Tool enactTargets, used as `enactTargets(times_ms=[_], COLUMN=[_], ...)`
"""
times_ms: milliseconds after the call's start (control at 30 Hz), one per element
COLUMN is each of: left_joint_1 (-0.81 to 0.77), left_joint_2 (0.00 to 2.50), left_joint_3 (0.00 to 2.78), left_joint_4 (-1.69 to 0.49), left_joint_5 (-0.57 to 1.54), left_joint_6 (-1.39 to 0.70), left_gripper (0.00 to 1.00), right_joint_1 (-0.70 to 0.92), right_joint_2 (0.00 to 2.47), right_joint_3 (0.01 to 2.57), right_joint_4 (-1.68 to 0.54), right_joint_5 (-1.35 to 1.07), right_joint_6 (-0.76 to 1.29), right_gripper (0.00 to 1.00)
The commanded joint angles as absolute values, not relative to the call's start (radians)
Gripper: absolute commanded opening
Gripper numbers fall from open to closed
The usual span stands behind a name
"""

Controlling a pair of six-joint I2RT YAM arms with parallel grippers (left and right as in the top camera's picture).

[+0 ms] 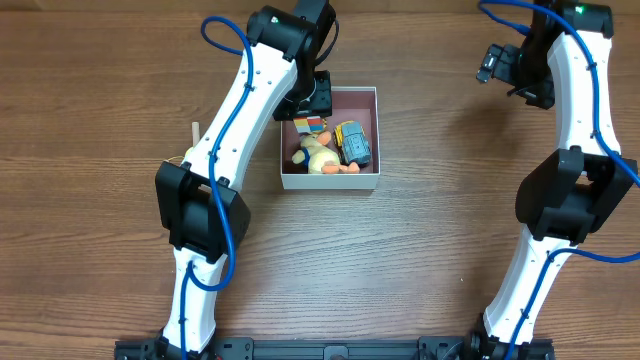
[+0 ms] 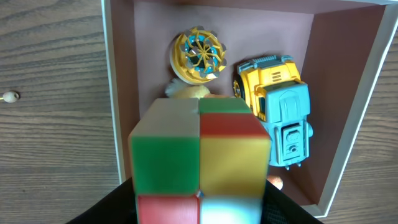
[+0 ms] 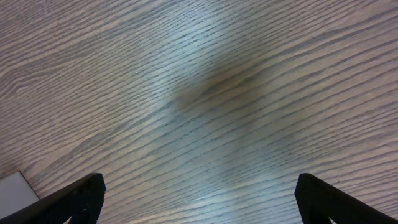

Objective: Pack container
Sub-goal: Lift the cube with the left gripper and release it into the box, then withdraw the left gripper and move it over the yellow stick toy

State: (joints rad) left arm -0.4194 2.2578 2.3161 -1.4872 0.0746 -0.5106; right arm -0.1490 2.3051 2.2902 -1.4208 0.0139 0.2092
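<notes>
- Container (image 1: 358, 104): a square, shallow box with thin white walls and a dull mauve-pink inner floor. It is set flat on the wooden table (image 1: 450, 200), slightly left of centre and towards the far edge, between the two arms.
- Contents: a toy truck (image 2: 277, 109) with a yellow cab and a pale blue body is laid on the floor near the right wall. Beside it, a round yellow toy with teal spokes (image 2: 199, 56) rests against a cream-coloured piece that is partly hidden. Bare floor is seen along the far wall.
- Multi-coloured cube (image 2: 199, 155): faces of green, red, yellow, beige and white are shown. It is positioned over the container's left half, close to the wrist camera.
- Left gripper (image 1: 312, 105): it is held above the container's far-left corner, and its jaws are clamped on the cube, one dark finger pressed to each side.
- Small pale peg (image 1: 196, 129): it is seen on the table left of the container, well apart from it.
- Right gripper (image 3: 199, 196): it is raised over bare wood at the far right, well apart from the container. Its jaws are spread wide, and only table grain is framed between them.
</notes>
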Motion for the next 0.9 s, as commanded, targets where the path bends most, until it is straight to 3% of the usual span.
enactTargets(times_ms=[0, 300, 633, 733, 867], left_joint_1=[-0.428, -0.428, -0.380, -0.341, -0.272], left_joint_2=[2.269, 2.269, 2.251, 2.236, 2.215], left_joint_3=[2.310, 2.303, 2.401, 2.504, 2.633], left_joint_4=[-1.482, -1.479, -1.510, -1.571, -1.689], left_joint_5=[0.067, 0.041, 0.083, 0.075, 0.030], left_joint_6=[-0.522, -0.512, -0.469, -0.426, -0.414], left_gripper=[0.57, 0.59, 0.84, 0.99, 1.00], right_joint_1=[-0.150, -0.150, -0.150, -0.150, -0.150], right_joint_2=[2.273, 2.273, 2.273, 2.273, 2.273], right_joint_3=[2.291, 2.291, 2.291, 2.291, 2.291], right_joint_4=[-1.415, -1.415, -1.415, -1.415, -1.415], right_joint_5=[0.013, 0.013, 0.013, 0.012, 0.013], right_joint_6=[0.208, 0.209, 0.208, 0.209, 0.209], right_gripper=[1.00, 1.00, 1.00, 1.00, 1.00])
